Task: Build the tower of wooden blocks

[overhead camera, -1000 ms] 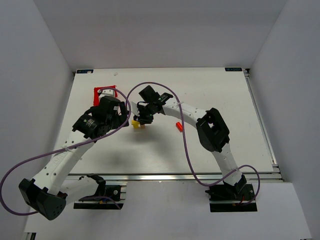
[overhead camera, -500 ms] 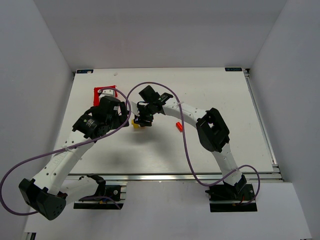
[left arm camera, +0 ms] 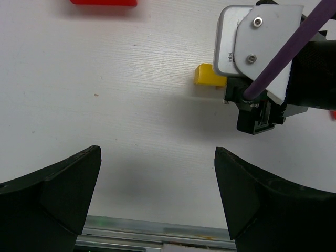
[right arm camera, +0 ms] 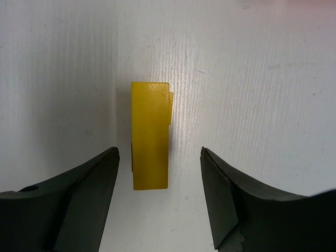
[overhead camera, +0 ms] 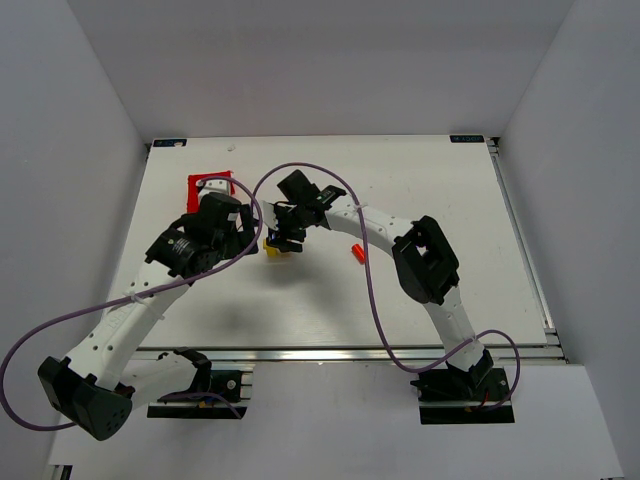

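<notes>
The wood block tower (overhead camera: 272, 249) is a small yellow stack left of the table's centre. In the right wrist view its top yellow block (right arm camera: 150, 134) lies lengthwise over another yellow piece whose edge (right arm camera: 170, 108) peeks out on the right. My right gripper (overhead camera: 282, 238) hangs over it, open; in the right wrist view the right gripper (right arm camera: 159, 157) has both fingers apart from the block. My left gripper (overhead camera: 232, 232) is open and empty just left of the tower. The left wrist view shows the left gripper (left arm camera: 157, 151) over bare table, with the yellow stack (left arm camera: 209, 75) beyond, half hidden by the right wrist.
A red bin (overhead camera: 208, 186) stands at the back left, behind the left arm, and shows at the top edge of the left wrist view (left arm camera: 103, 2). A loose red block (overhead camera: 358, 252) lies right of the tower, by the right forearm. Purple cables loop over both arms.
My right gripper has opened from shut and let go of the yellow block, which stays on the stack. The left arm has not moved.
</notes>
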{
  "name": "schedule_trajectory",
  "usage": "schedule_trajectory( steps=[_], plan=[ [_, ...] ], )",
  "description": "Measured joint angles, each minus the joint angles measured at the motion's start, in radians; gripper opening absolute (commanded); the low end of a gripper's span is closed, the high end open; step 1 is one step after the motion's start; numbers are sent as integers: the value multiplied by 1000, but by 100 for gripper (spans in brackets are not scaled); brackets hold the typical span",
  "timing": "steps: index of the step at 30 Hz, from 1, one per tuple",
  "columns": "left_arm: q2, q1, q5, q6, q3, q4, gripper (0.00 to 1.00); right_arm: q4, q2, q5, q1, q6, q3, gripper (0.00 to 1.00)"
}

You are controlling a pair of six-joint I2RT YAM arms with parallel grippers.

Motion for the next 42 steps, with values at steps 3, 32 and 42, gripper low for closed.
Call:
schedule_trajectory(
  steps=[3,32,42],
  plan=[
    [0,0,0,0,-5,0,98,0,0,0,0,0,0,70],
    [-52,0,48,-70,31,-2,98,322,-632,343,-85,500,-734,87],
    [42,-1,129,-95,72,36,98,311,-570,444,-245,674,-880,67]
  ],
)
